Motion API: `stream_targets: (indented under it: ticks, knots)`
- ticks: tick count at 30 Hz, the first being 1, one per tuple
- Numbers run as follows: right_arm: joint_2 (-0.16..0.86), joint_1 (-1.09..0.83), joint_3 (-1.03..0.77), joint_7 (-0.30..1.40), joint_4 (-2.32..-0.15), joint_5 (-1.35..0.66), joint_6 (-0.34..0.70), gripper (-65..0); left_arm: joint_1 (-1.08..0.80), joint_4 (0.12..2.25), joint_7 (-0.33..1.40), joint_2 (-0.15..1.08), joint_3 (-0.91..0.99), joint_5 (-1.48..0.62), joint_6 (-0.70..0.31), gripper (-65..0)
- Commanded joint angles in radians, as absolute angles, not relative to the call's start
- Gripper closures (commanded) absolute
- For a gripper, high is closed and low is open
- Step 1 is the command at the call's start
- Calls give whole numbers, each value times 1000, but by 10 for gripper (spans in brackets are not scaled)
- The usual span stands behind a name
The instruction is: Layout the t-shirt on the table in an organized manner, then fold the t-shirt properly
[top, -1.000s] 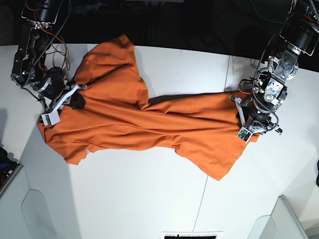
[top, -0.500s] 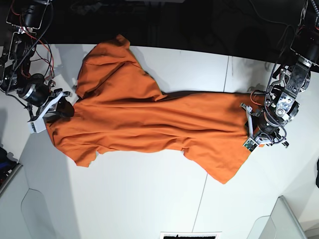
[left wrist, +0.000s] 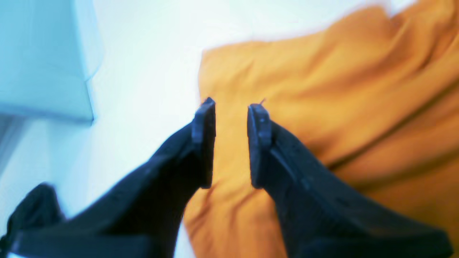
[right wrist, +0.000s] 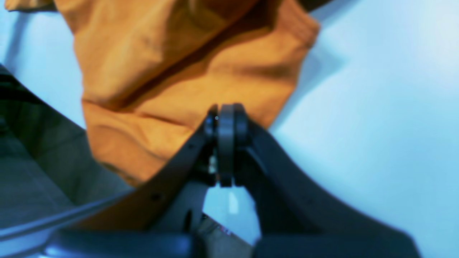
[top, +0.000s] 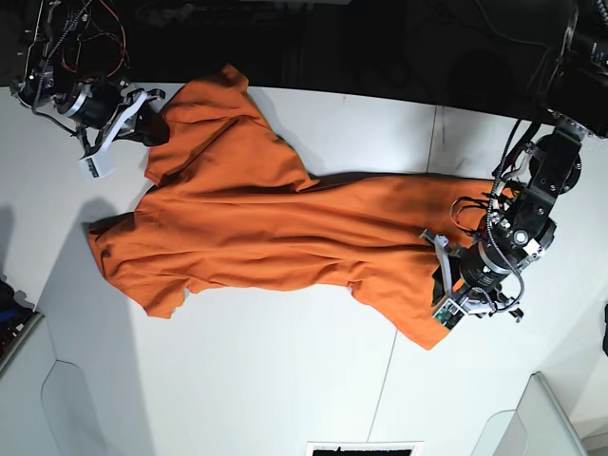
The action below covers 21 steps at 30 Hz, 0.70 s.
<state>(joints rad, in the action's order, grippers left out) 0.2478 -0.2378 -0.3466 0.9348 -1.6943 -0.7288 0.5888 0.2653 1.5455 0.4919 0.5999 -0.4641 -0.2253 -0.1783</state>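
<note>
One orange t-shirt [top: 275, 228] lies stretched, unfolded, across the white worktop [top: 266, 380]; left hand [left wrist: 231, 143] part-open over its hem gripping nothing, right hand [right wrist: 226, 143] closed, empty, by its sleeve.

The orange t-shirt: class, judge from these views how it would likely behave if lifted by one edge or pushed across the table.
The orange t-shirt is probably floppy: it lies in soft ridges and wrinkles, so a lifted edge would likely drape and sag. Pushed, it would likely bunch up rather than slide whole across the white table. It looks thin, so probably light; it cannot roll or tip.
</note>
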Motion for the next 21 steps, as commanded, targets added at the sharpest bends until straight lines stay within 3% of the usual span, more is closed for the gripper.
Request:
stream_targets:
  ticks: [1, 9, 16, 21]
  knots:
    - [253, -231, -351, 912, -1714, -746, 604, 0, 313, 1515, 479, 583, -456, -225, -169, -119]
    - [222, -225, -344, 910, -1739, -752, 607, 0, 511, 1090, 451, 408, -456, -224, -170, -103]
    - [202, -225, -237, 910, -1729, -588, 599, 0, 583, 744, 352, 359, -456, -221, -169, -103]
    - [229, -252, -234, 910, -1729, -566, 588, 0, 619, 614, 348, 371, -456, -220, -152, -103]
